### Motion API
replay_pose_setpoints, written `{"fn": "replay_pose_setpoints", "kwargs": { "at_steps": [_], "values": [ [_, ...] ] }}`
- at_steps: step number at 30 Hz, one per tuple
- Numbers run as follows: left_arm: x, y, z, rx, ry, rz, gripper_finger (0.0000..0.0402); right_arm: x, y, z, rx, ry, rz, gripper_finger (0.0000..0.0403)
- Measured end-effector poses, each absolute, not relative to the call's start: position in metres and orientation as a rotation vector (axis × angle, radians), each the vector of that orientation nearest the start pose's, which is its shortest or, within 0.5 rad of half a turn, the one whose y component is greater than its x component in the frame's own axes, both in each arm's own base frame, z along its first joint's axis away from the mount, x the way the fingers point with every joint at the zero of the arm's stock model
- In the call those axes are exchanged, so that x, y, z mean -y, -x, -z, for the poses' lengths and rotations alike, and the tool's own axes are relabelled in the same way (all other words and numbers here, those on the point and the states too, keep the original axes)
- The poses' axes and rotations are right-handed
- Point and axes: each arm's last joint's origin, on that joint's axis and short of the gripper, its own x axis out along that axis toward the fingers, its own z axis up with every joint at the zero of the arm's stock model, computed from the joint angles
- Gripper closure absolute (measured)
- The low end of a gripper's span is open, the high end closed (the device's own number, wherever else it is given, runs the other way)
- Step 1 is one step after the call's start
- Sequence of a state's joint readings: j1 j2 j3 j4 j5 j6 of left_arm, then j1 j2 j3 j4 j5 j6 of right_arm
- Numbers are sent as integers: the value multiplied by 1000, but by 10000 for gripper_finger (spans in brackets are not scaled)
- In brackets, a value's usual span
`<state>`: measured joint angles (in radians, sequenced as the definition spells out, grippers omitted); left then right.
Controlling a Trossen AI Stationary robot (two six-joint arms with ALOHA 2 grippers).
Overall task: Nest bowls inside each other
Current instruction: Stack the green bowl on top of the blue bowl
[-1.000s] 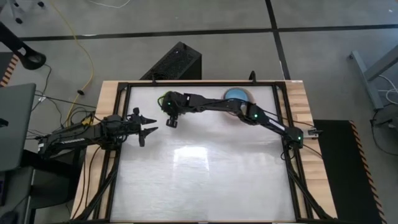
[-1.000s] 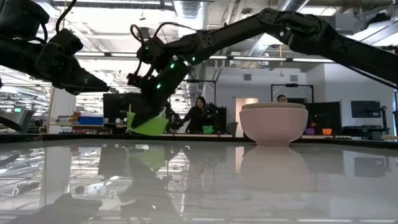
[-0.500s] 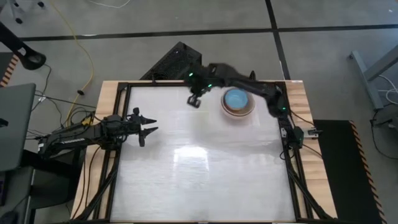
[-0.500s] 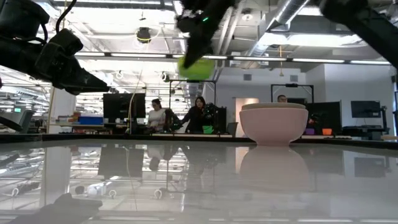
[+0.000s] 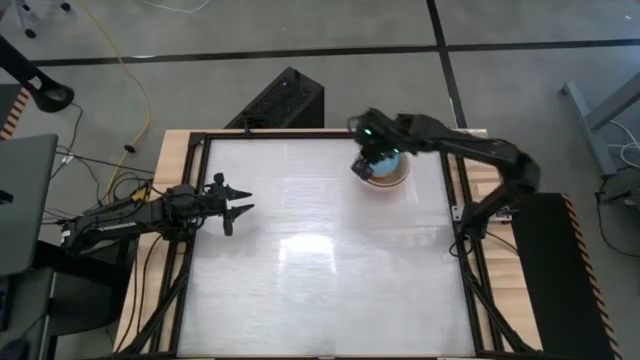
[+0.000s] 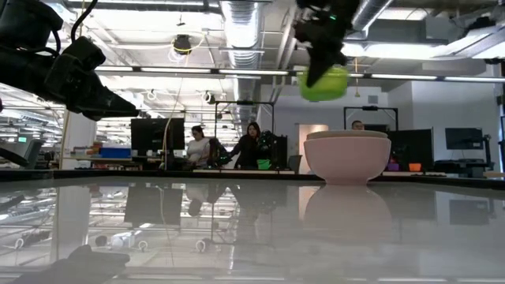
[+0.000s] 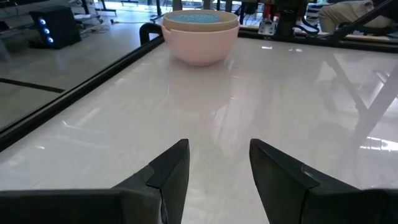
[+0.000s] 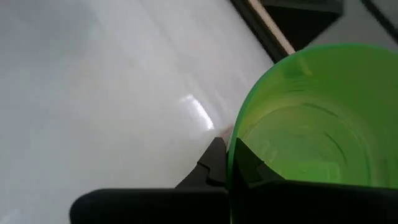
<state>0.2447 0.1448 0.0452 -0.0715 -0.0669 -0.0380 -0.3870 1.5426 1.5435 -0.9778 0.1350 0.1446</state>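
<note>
A bright green bowl (image 6: 324, 84) hangs in the air above the stack of bowls (image 6: 347, 155) at the table's far right, with my right gripper (image 6: 316, 65) shut on it. The stack's outer bowl is pale pink (image 7: 200, 45) and a blue bowl (image 7: 200, 18) sits inside it; the stack stands on its base on the table. In the high view my right gripper (image 5: 366, 163) is over the stack's left edge (image 5: 388, 178). My left gripper (image 5: 238, 207) waits open at the table's left side, holding nothing. My right gripper pinches the green bowl's rim (image 8: 234, 147), one finger outside the wall (image 8: 213, 163) and one inside it. The fingers slant down from above. The bowl is lifted clear, mouth up and slightly tilted, below the fingers and above the stack.
The white tabletop (image 5: 320, 260) lies bare between the two arms. A black frame (image 5: 200, 140) runs round its edges. A dark box (image 5: 285, 100) stands on the floor behind the table's far edge. People sit at desks far beyond the table (image 6: 252, 142).
My right gripper has swung from the far middle-left of the table up and toward the right edge, rolling as it went. It carried the green bowl, which has risen well clear of the table and now hangs over the pink stack. My left gripper kept still.
</note>
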Motion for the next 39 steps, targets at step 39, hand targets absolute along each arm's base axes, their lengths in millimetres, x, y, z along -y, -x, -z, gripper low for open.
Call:
{"fn": "replay_pose_setpoints", "kwargs": {
  "at_steps": [39],
  "values": [
    [-27, -100, -160, -166, 53, -314, 244, 127, -271, -240, -915, -302, 714, 399]
  ]
}}
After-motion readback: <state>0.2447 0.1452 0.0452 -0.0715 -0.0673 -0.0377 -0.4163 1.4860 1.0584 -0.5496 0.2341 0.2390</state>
